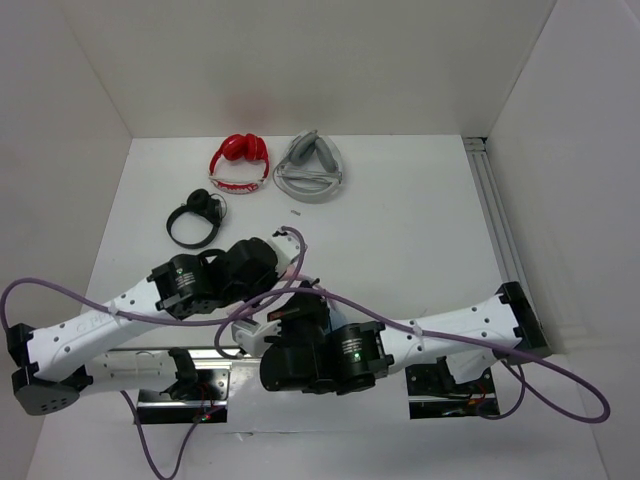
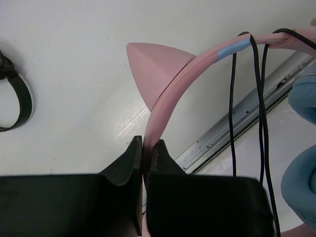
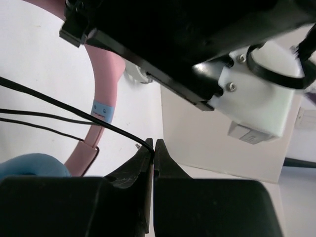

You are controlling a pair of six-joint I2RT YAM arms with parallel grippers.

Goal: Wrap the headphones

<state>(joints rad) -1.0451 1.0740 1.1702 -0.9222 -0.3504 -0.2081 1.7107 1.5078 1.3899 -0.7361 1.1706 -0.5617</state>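
Left gripper (image 2: 146,148): the jaws are closed almost fully, and the pink headband (image 2: 170,94) of the headphones (image 2: 207,54) is clamped edge-on between the fingertips. From the grip the band curves up and to the right over the rail (image 2: 232,128). A cat ear (image 2: 155,64) is seen just above the fingertips, on the side away from the rail.

Two runs of black cable (image 2: 233,98) are draped over the band and hang down across the rail. Light blue ear cups (image 2: 302,101) are seen at the right edge of the left wrist view, on the near side of the rail.

Right gripper (image 3: 153,145): the jaws are pressed together and the cable (image 3: 74,111) is pinched at their tips. From the pinch it is drawn taut toward the headband (image 3: 106,74). One ear cup (image 3: 29,165) lies beside the right fingers.

In the top view the headphones are largely hidden under both wrists, just beyond the rail (image 1: 150,355); only a little pink and part of a light blue ear cup are seen. Both grippers are well above the table (image 1: 400,230).

Red headphones (image 1: 240,165), grey headphones (image 1: 312,168) and a black band (image 1: 195,220) lie well beyond the rail.
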